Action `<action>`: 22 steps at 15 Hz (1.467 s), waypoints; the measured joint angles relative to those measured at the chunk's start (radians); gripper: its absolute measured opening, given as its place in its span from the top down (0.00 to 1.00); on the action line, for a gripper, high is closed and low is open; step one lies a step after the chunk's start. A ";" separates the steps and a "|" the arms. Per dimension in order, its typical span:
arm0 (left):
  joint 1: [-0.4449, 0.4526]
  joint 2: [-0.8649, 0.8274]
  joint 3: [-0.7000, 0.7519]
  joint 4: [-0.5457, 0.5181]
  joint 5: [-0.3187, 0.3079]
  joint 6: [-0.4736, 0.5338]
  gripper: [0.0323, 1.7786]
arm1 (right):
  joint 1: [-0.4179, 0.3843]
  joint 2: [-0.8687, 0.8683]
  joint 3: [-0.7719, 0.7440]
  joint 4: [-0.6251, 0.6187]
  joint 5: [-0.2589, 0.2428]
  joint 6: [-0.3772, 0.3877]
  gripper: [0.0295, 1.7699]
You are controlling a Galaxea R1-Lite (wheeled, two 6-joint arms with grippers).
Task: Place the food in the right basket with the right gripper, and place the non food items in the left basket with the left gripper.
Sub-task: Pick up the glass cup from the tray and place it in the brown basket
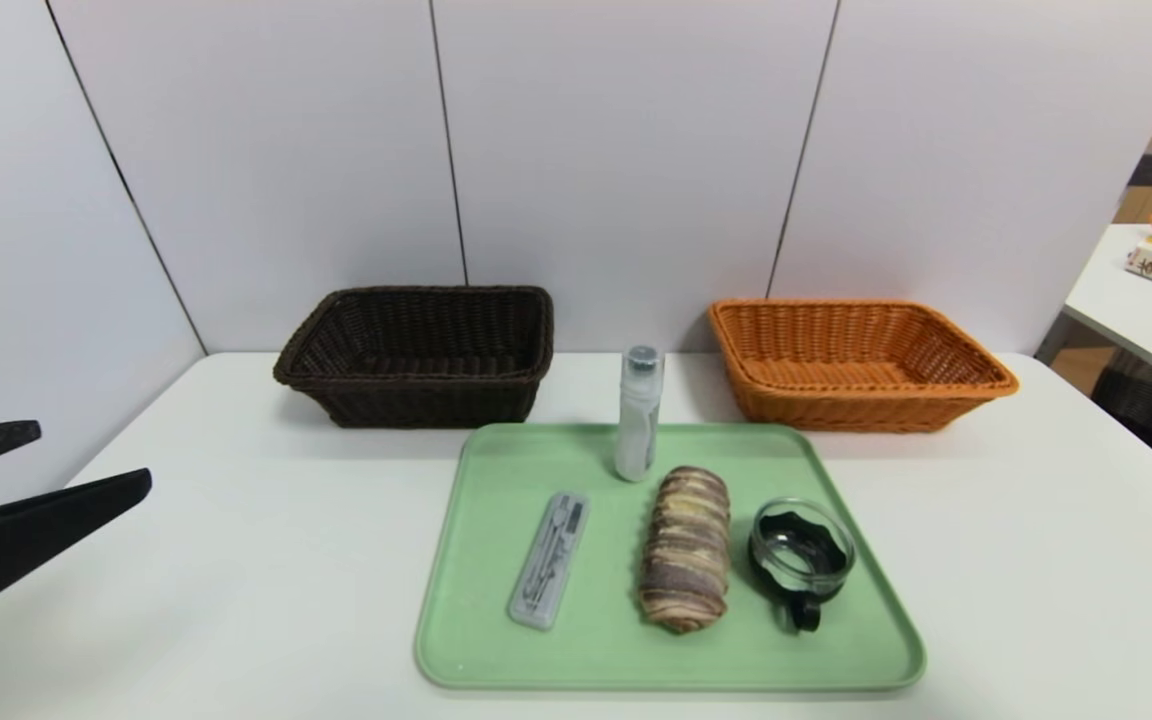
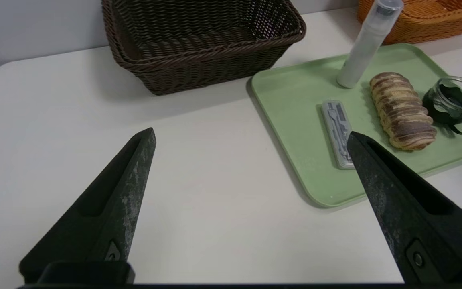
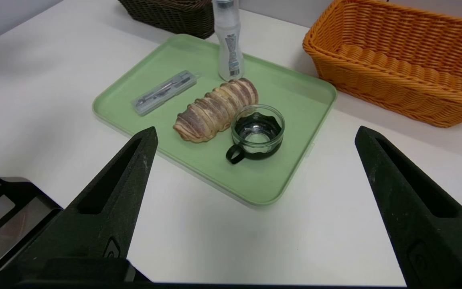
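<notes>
A striped bread roll (image 1: 685,548) lies in the middle of the green tray (image 1: 496,640). Beside it on the tray are a grey cutlery case (image 1: 549,559), an upright white bottle (image 1: 638,412) and a glass cup with a black holder (image 1: 800,556). The dark brown basket (image 1: 421,352) stands at the back left, the orange basket (image 1: 854,361) at the back right. My left gripper (image 1: 91,455) hangs open over the table's left side, well clear of the tray. My right gripper (image 3: 255,134) is open above the table near the tray's front right corner (image 3: 271,196); it is out of the head view.
White wall panels close the back of the table. A second white table (image 1: 1151,300) with colourful boxes stands off to the right. Bare tabletop (image 2: 199,200) lies between the left gripper and the tray.
</notes>
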 joint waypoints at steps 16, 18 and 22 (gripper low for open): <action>-0.402 0.389 -0.004 -0.194 0.270 -0.167 0.05 | 0.239 0.352 -0.065 -0.119 -0.175 -0.011 0.04; -0.409 0.412 0.001 -0.195 0.270 -0.191 0.05 | 0.265 0.383 -0.065 -0.119 -0.200 0.004 0.04; -0.447 0.464 0.005 -0.195 0.271 -0.240 0.05 | 0.275 0.423 -0.062 -0.111 -0.223 0.019 0.04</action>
